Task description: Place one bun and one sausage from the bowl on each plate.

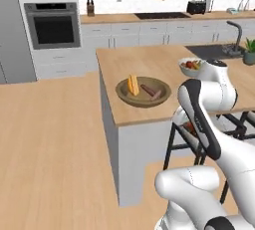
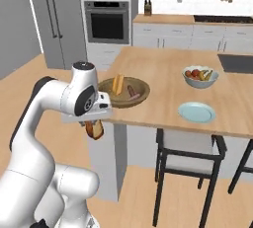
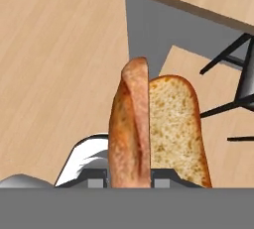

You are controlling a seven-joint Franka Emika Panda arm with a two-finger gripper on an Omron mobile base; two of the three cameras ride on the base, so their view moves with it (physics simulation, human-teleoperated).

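gripper (image 2: 94, 126): clamped on the reddish-brown bun (image 3: 134, 134), held off the counter edge
bowl (image 1: 143, 92): yellow bun (image 1: 133, 84) and sausages left inside

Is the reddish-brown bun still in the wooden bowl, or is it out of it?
Out. The reddish-brown bun is held in the shut gripper above the floor, off the counter; the wooden bowl holds the yellow bun and sausages.

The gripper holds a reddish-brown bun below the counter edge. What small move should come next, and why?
Probably lift the gripper straight up first. It is shut on the reddish-brown bun, which hangs lower than the counter top, beside its edge. The light blue plate lies on that top, farther to the right, so the bun must clear the edge before travelling there.
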